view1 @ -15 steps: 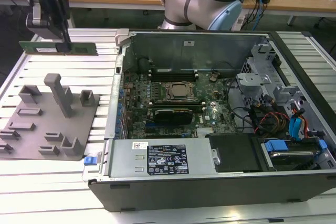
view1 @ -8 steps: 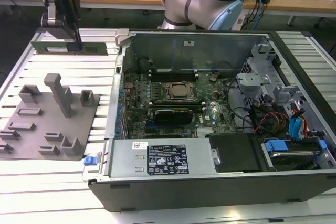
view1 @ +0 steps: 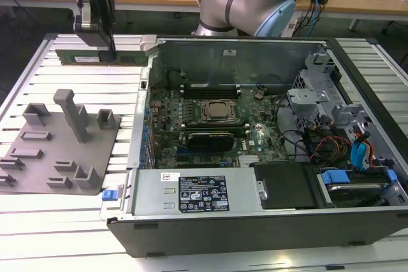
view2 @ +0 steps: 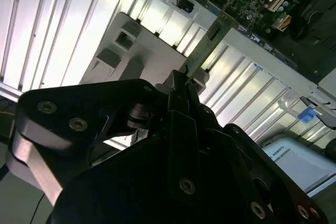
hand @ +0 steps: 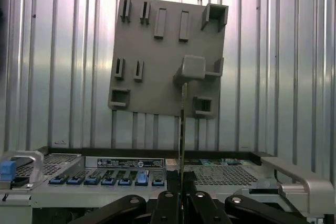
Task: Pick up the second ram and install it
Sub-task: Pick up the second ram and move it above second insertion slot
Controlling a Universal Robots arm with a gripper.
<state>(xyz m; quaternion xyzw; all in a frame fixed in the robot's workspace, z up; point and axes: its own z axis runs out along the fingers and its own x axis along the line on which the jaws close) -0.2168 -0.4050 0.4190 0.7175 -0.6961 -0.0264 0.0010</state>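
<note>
Right now the gripper (view1: 107,48) is pinching its fingers closed on the second ram (view1: 80,58), gripping the green board near the middle of its upper edge. The ram is hanging level and on edge above the slatted table (view1: 38,234), just to the exterior view's left of the open computer case (view1: 242,62) and well apart from the grey fixture plate (view1: 44,157). In both wrist views the ram (view2: 211,41) (hand: 182,121) is sticking straight out from between the closed fingers.
</note>
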